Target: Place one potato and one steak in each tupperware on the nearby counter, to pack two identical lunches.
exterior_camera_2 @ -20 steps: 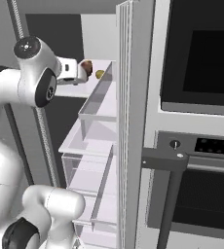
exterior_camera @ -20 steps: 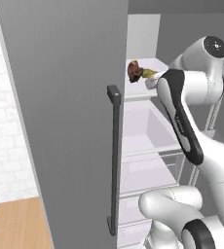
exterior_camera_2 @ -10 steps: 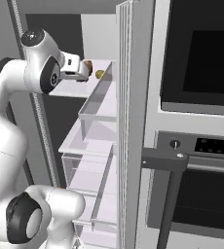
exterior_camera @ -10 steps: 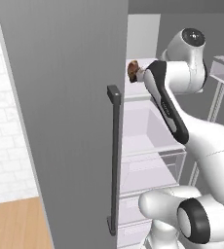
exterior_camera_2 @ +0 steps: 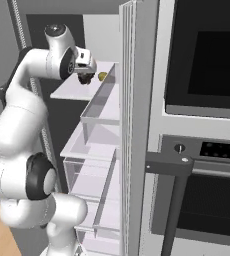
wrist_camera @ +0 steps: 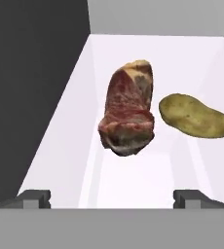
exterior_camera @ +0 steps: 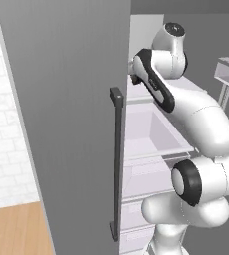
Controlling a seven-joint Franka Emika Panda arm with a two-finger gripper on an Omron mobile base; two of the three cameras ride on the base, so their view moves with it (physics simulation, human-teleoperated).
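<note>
Hand view, L to R: dark fridge wall, then white fridge shelf (wrist_camera: 65,146). Steak (wrist_camera: 127,112) lies on shelf, centre-frame, long axis running away from the camera (red-brown, pale fat at far end). Potato (wrist_camera: 196,115) lies just R of steak, apart from it, no contact. Tool (wrist_camera: 112,198) sits above and short of both items; jaws spread wide, nothing between the fingertips (wrist_camera: 33,198).

Left base view: grey fridge door handle (exterior_camera: 117,164), then arm reaching onto upper shelf.

Right base view: tool (exterior_camera_2: 85,76) over shelf, potato (exterior_camera_2: 102,76) just beyond; oven (exterior_camera_2: 207,125) at R.
</note>
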